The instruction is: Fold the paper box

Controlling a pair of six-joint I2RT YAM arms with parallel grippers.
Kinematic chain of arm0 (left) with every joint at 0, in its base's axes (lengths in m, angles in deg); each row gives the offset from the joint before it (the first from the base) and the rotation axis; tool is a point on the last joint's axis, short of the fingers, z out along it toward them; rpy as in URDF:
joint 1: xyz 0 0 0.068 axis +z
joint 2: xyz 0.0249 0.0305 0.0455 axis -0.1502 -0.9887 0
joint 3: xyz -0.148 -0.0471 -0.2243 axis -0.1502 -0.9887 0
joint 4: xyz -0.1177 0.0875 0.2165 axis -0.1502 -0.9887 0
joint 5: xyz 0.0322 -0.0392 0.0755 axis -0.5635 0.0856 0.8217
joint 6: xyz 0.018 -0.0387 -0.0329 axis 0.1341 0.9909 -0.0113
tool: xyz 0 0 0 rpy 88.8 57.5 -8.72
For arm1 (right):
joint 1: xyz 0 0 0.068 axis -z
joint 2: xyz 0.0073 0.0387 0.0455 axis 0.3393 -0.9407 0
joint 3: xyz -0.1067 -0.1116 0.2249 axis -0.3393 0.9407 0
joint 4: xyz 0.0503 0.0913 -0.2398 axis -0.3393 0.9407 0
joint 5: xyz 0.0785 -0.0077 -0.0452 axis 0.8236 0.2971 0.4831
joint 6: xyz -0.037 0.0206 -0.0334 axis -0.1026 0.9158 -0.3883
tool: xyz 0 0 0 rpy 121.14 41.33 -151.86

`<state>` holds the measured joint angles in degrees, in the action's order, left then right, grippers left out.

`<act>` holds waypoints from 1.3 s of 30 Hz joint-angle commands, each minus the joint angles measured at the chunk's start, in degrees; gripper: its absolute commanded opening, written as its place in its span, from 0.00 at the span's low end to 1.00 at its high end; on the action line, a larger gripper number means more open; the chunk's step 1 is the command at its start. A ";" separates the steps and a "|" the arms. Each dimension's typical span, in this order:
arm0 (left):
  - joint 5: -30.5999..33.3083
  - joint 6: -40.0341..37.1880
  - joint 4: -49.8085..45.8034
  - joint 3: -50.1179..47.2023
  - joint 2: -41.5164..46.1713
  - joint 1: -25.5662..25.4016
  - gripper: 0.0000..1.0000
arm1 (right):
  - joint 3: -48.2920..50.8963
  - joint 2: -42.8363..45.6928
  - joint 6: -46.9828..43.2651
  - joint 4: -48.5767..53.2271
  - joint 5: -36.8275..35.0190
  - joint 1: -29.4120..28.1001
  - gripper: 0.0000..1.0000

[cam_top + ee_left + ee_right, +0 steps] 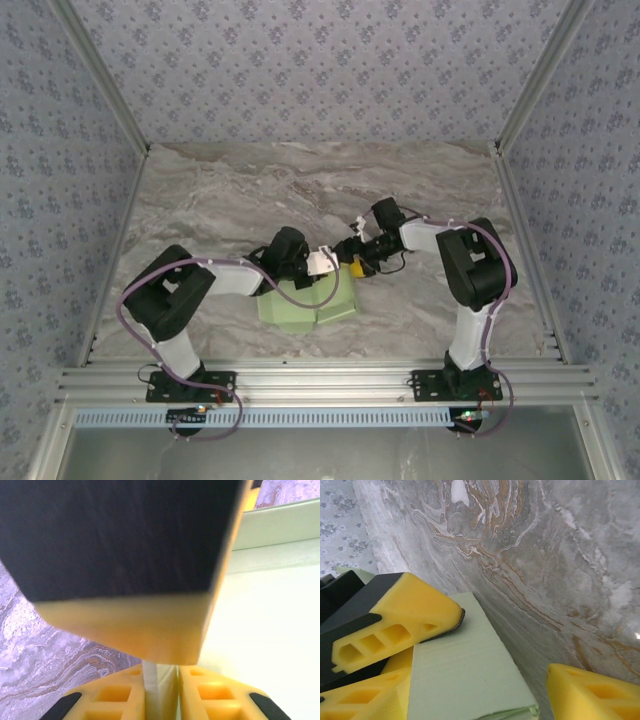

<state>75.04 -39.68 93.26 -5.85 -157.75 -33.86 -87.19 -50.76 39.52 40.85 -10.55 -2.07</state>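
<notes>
The paper box [300,310] is a pale green card piece lying partly folded on the marble table in front of both arms. My left gripper [322,265] sits at its far edge. In the left wrist view that gripper [161,672] stands nearly closed, with a thin upright flap of the paper box [152,687] pinched between its yellow fingers. My right gripper [352,268] meets it from the right. In the right wrist view that gripper [480,677] stands open around a folded panel of the paper box [465,670]. The panel lies against its left finger, apart from the right one.
One big yellow and black finger [130,565] of the right gripper hangs close in front of the left wrist camera. A left gripper finger [395,620] rests on the panel's far corner. Bare marble table [300,190] stretches behind, between patterned walls [320,60].
</notes>
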 commanded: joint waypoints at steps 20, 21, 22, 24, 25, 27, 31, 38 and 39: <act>-5.26 3.44 -6.27 2.66 -4.09 2.71 0.22 | -7.15 -6.99 -0.65 4.00 4.00 -1.26 0.67; -5.04 3.69 -6.12 2.76 -4.19 2.68 0.22 | -7.67 -7.26 -0.67 4.39 4.01 -1.40 0.67; -5.07 3.67 -6.31 2.82 -4.31 2.69 0.21 | -7.75 -7.27 -0.39 4.29 3.92 -1.58 0.67; -4.84 3.35 -6.79 2.95 -4.32 2.68 0.20 | -7.77 -7.17 0.46 3.95 3.49 -1.88 0.67; -4.60 3.41 -6.81 2.87 -4.25 2.68 0.19 | -7.83 -7.26 0.80 3.89 3.46 -1.99 0.67; -4.44 3.58 -6.22 2.57 -3.97 2.68 0.19 | -7.88 -7.79 0.85 4.52 3.60 -2.13 0.64; -4.21 3.82 -6.05 2.59 -3.93 2.64 0.20 | -7.89 -7.97 0.45 4.61 3.13 -2.21 0.59; -3.71 4.08 -6.50 2.86 -3.88 2.84 0.20 | -6.37 -8.59 0.55 2.61 3.40 -2.00 0.50; -3.79 4.19 -6.35 2.81 -3.80 2.86 0.20 | -6.26 -8.74 0.78 2.19 3.55 -1.99 0.49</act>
<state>70.23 -35.60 90.13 -3.34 -160.00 -31.48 -94.27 -57.26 39.83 42.31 -5.21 -3.69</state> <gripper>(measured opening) 0.202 0.500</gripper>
